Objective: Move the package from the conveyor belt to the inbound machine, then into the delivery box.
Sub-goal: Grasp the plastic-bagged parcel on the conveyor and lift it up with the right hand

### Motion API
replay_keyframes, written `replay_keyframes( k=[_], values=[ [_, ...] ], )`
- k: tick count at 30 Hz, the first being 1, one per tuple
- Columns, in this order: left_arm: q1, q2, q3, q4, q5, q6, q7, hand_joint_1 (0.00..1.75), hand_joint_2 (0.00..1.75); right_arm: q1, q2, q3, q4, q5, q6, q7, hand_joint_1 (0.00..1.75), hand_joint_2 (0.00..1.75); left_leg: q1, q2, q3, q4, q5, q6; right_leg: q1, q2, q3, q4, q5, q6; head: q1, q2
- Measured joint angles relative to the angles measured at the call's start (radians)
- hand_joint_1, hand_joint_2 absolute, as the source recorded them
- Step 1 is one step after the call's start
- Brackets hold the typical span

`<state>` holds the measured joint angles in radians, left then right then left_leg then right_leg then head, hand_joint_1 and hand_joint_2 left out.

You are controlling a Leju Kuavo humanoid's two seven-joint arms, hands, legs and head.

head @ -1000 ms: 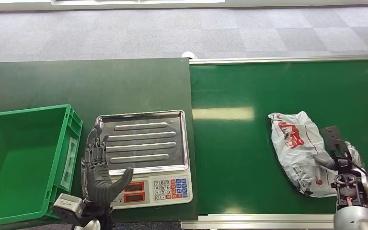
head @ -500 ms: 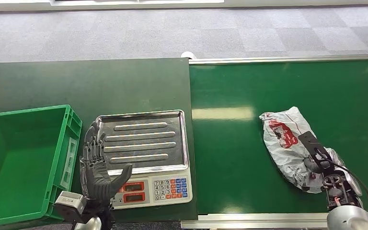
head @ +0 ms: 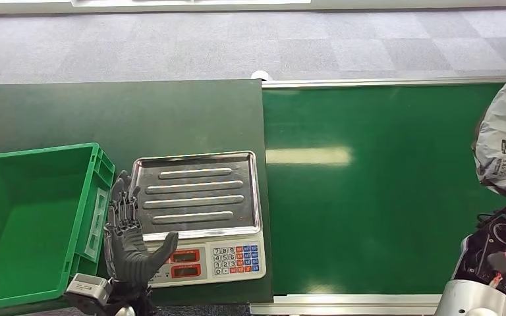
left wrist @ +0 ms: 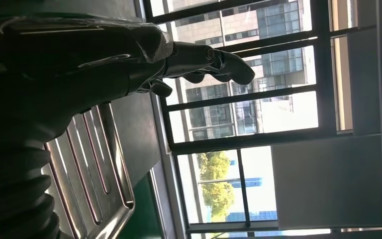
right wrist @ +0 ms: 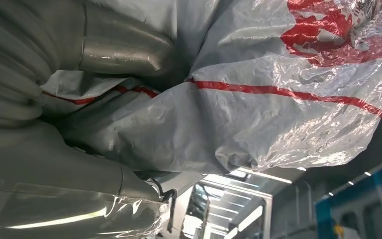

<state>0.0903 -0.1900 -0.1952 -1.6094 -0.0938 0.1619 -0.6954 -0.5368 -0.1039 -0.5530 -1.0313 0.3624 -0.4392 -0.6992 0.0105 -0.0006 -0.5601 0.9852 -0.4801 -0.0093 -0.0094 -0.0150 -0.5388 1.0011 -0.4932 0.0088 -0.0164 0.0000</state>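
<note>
The package (head: 504, 148), a grey-white plastic mail bag with red print and a small label, is held up in the air at the right edge of the head view, above the green conveyor belt (head: 369, 191) and not touching it. Its long axis stands roughly upright there, with the top part cut by the picture's edge. In the right wrist view the package (right wrist: 258, 99) lies close against the camera, its crinkled film crossed by a red stripe, and the right hand (right wrist: 94, 55) grips it: the thick grey thumb presses into the bag on one side and another part of the hand closes on it from the opposite side. In the head view the right arm (head: 491, 263) rises from the lower right corner toward the package, with its dark wrist parts and cables just below the bag.

The left hand (head: 128, 234) is raised over the dark green bench (head: 105, 115), between the green delivery box (head: 36, 217) and the scale (head: 197, 217). It holds nothing; its palm is turned up and its fingers are straight and apart, pointing away from the robot. In the left wrist view the fingers (left wrist: 214, 59) reach out above the ribbed steel tray (left wrist: 97, 174) of the scale, with large windows behind.
</note>
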Motion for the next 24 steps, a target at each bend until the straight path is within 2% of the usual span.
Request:
replay_keyframes(
  k=[4,11,17,21,24],
  values=[
    [-0.009,-0.003,0.008,0.000,0.014,-0.025,0.000,0.00,1.75,0.023,0.013,0.006,-0.083,-0.022,0.066,-0.001,1.75,1.75,0.000,0.000,0.001,0.000,0.001,0.000,0.000,0.000,0.000,0.000,0.001,0.000,0.000,0.000],
    [-0.047,-0.007,0.023,0.000,0.015,-0.068,0.000,0.00,1.75,0.017,0.016,0.072,-0.085,0.009,0.167,0.004,1.75,1.75,0.000,0.001,0.000,0.000,0.002,0.000,0.000,0.000,0.001,0.000,0.001,-0.001,0.000,0.000],
    [-0.070,-0.007,0.027,-0.011,-0.004,-0.051,0.000,0.00,1.75,-0.098,0.048,0.180,0.068,0.017,0.347,0.039,1.75,1.75,0.000,0.005,0.002,0.000,0.002,0.000,0.000,0.005,0.000,0.001,0.002,-0.002,0.000,0.000],
    [-0.080,-0.005,0.027,-0.028,-0.020,-0.038,0.000,0.00,1.75,-0.170,0.085,0.262,0.185,0.049,0.395,0.061,1.75,1.75,0.000,0.002,0.001,0.000,0.003,-0.001,0.001,0.002,0.000,0.001,0.002,-0.002,0.000,0.000],
    [-0.093,-0.001,0.027,-0.037,-0.027,-0.034,0.000,0.00,1.75,-0.223,0.116,0.337,0.274,0.138,0.456,0.120,1.75,1.75,0.000,0.003,0.000,0.000,0.003,-0.001,0.001,0.004,0.000,0.001,0.002,-0.002,0.000,0.000]
  ],
)
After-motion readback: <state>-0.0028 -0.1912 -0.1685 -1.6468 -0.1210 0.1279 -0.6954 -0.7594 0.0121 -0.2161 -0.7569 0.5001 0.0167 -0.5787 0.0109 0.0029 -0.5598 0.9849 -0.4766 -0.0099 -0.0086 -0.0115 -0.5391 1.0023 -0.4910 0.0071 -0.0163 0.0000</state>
